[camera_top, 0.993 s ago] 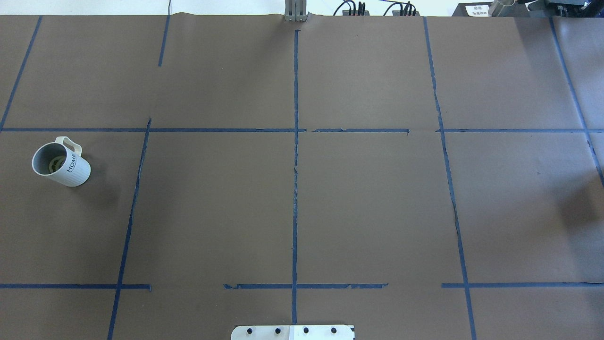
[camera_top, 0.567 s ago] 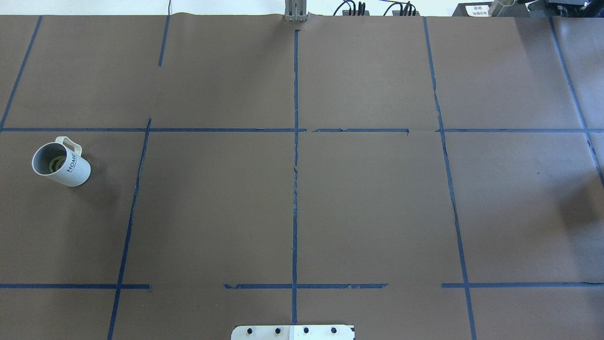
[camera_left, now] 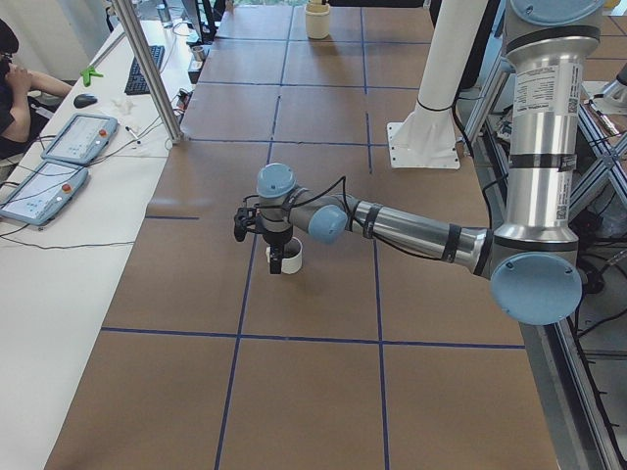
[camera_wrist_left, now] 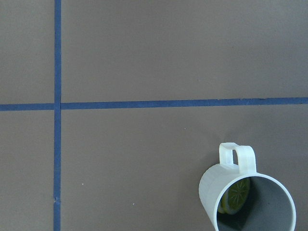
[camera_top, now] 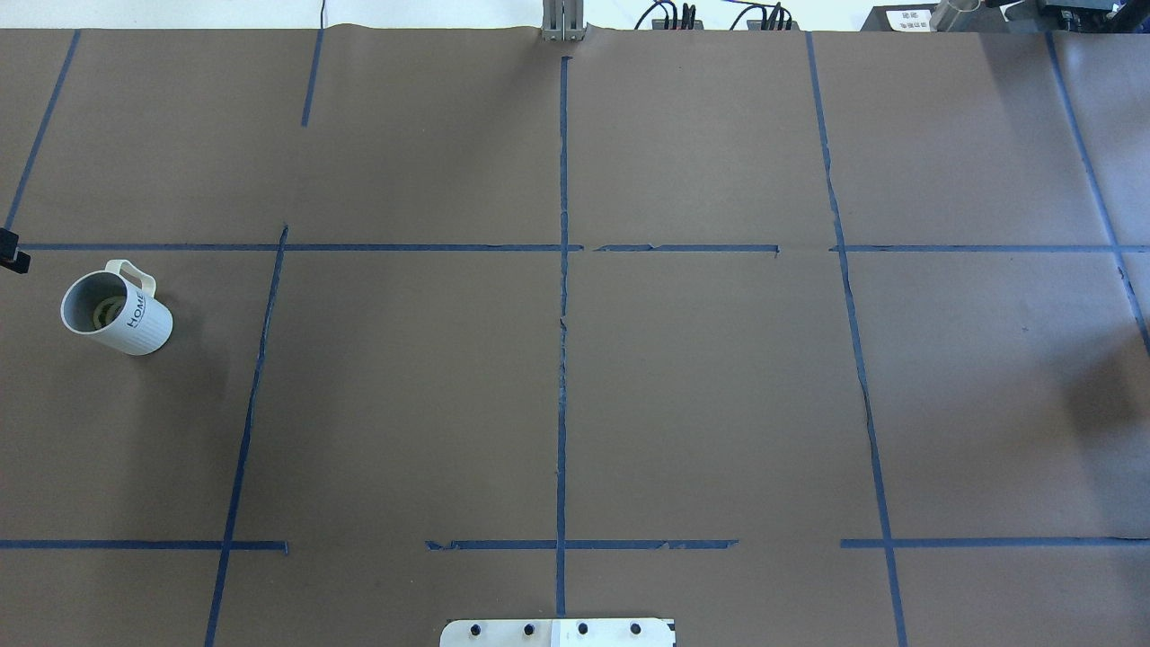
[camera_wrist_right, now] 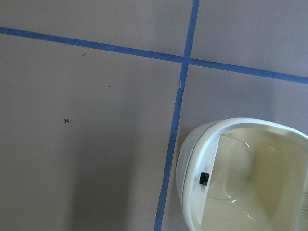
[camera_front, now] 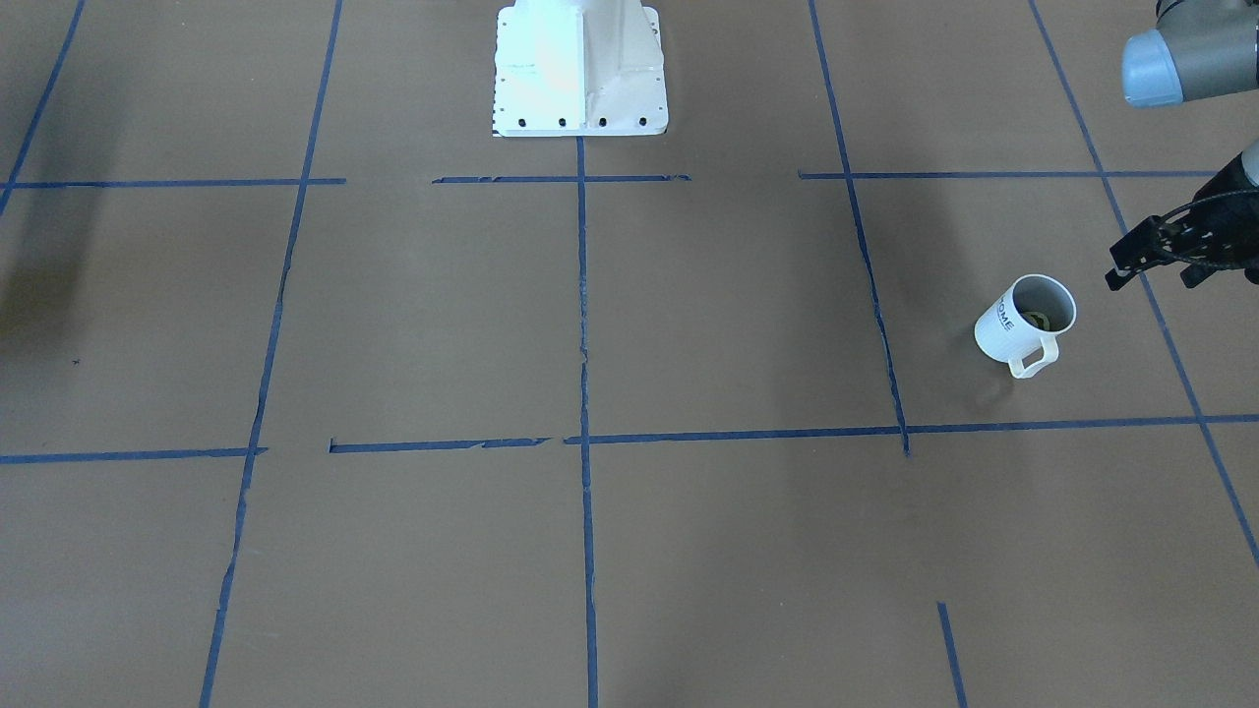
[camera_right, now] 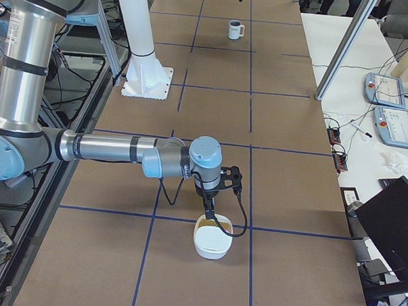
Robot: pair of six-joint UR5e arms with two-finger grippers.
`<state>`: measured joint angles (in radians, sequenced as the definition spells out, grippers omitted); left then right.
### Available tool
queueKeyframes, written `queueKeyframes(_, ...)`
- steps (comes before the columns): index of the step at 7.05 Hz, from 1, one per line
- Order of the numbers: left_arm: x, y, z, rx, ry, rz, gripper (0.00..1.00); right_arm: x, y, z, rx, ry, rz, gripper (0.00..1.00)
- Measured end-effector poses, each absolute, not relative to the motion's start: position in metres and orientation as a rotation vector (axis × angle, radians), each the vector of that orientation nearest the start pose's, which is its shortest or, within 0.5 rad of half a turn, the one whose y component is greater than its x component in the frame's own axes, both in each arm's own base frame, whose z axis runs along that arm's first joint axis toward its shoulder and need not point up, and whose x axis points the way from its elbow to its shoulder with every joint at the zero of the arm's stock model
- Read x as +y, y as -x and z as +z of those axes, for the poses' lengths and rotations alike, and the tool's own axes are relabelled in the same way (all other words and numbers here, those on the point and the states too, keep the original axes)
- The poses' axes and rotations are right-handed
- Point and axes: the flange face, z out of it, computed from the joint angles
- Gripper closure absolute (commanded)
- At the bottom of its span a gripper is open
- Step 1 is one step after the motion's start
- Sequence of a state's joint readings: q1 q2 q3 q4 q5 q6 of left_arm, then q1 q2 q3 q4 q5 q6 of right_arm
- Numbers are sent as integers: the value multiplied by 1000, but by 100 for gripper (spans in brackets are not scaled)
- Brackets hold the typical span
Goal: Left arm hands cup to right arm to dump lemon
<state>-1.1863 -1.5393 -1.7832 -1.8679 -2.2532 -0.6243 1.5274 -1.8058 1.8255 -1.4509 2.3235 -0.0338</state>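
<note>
The cream-white cup (camera_top: 121, 314) stands upright at the table's left side, its handle turned away from the robot. It also shows in the front view (camera_front: 1018, 323) and the left wrist view (camera_wrist_left: 245, 204). A yellow-green lemon slice (camera_wrist_left: 236, 195) lies inside it. My left gripper (camera_front: 1153, 278) hovers just outside the cup, apart from it, and looks open and empty. Only a black tip of it (camera_top: 11, 252) shows at the overhead view's left edge. My right gripper (camera_right: 209, 209) hangs over a cream bowl (camera_right: 212, 240); the gripper is open.
The cream bowl (camera_wrist_right: 240, 173) stands on the table's right side next to a blue tape line. The white post's foot (camera_front: 580, 69) stands at the table's middle edge. Blue tape lines grid the brown table top (camera_top: 701, 386).
The left gripper's tip has come into the overhead view at the left edge, near the cup. The cup has not moved.
</note>
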Motion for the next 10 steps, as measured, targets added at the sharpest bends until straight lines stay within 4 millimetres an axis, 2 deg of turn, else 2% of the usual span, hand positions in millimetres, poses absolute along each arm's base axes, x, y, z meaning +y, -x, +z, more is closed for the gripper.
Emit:
queueKeyframes(3,-484,-157,557,801,-93,-76,0,-404,-48,627,-752,-130,-126,0)
queueKeyframes(6,-481,-177,569,793,-64,-55,0,-404,-48,627,-751,-130,-127,0)
queueKeyframes(8,-479,-187,568,797,-54,-38,1,-404,-48,627,-751,-130,-127,0)
queueKeyframes(9,-478,-190,568,799,-51,-32,20,-404,-48,627,-751,-130,-128,0)
queueKeyframes(10,-478,-193,568,799,-49,-27,67,-404,-48,627,-751,-130,-128,0)
